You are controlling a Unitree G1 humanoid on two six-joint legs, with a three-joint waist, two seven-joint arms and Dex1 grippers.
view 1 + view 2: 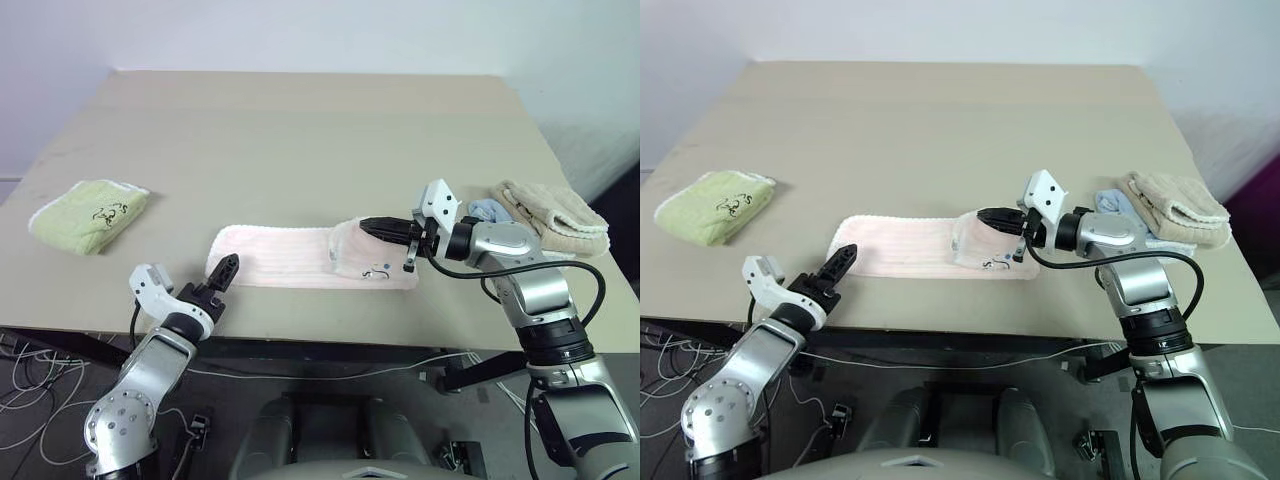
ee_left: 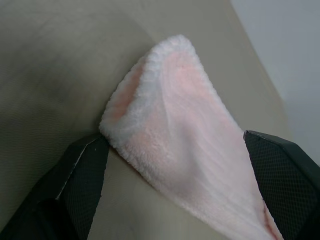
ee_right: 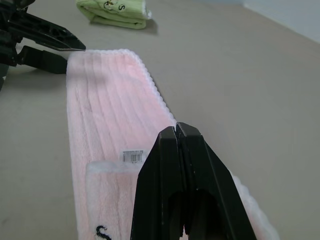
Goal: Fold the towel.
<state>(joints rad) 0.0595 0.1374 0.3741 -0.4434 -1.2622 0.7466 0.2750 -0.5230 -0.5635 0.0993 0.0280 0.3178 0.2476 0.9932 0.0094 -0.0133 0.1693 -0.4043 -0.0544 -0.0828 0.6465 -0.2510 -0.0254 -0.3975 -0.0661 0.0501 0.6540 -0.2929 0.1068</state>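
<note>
The right gripper (image 1: 372, 227) has its two black fingers pressed together, holding nothing above the long pale pink terry towel (image 1: 290, 257), whose right end lies turned back over the strip. The rest of the towel lies flat near the front edge of the beige table (image 1: 300, 130), stretched from left to right. The left gripper (image 1: 226, 272) sits at the towel's left end with its fingers spread wide apart, one on each side of the corner, and is not closed on it.

The left wrist view shows what the head views cannot: the towel's left corner is bunched up into a soft peak with a white fluffy edge, standing between the two open fingers (image 2: 80, 185). The right wrist view looks along the shut fingers (image 3: 182, 185) down the length of the towel, showing its ribbed surface, white stitched trim, a small white barcode label (image 3: 132, 156) and the edge of the folded-over flap with dark embroidery.

The head views add the surroundings: a light green folded towel (image 1: 90, 213) well to the left, and a beige folded towel (image 1: 552, 215) resting on a light blue one (image 1: 487, 210) to the right.
</note>
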